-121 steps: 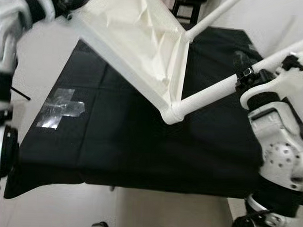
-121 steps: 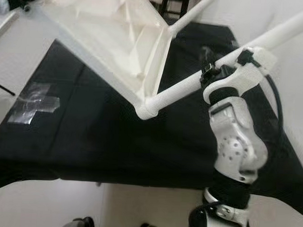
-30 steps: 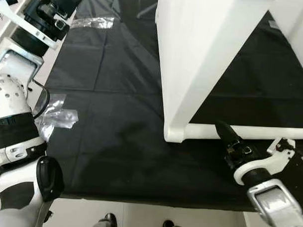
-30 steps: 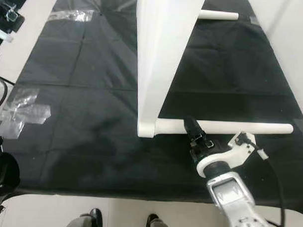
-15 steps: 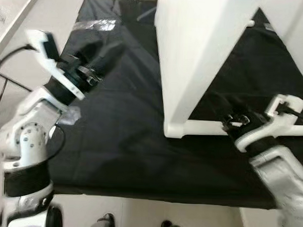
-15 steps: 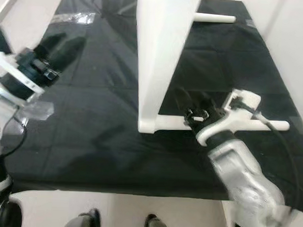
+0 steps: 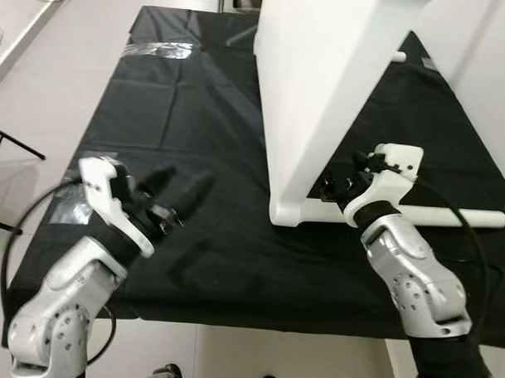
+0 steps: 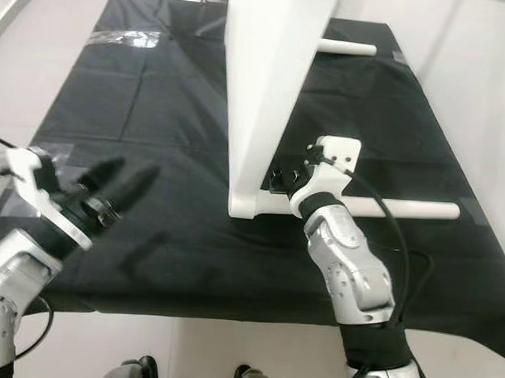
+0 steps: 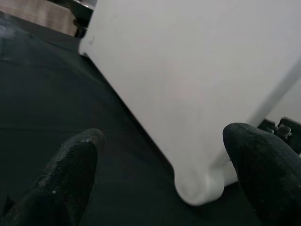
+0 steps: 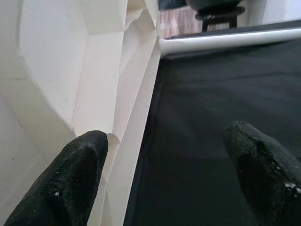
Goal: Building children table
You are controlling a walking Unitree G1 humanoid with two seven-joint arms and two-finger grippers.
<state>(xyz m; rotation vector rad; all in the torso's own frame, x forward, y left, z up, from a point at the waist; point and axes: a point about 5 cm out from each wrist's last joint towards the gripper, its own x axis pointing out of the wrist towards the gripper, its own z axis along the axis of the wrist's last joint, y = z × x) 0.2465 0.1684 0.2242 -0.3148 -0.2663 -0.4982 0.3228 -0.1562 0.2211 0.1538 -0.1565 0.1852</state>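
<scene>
White children's table (image 7: 322,100), on its side on black sheet (image 7: 196,137)
Left tool (image 7: 184,196) open, empty, beside tabletop; right tool (image 8: 278,178) open, empty, by lower leg (image 7: 434,217)

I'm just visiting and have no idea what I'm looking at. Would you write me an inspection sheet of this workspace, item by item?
Surface: black cloth sheet spread on a work table, creased.
Job's things: white children's table tipped on its side, panel upright, two round white legs lying level over the sheet.
Clutter: clear tape patches stuck at the sheet's edges.
Grippers: left gripper open, above the sheet, apart from the table; right gripper open, beside the table's underside, near the nearer leg.
Cables: black cable looping along the right arm; another by the left arm.
Surroundings: white wall on the right; black shoes at the near edge.
</scene>
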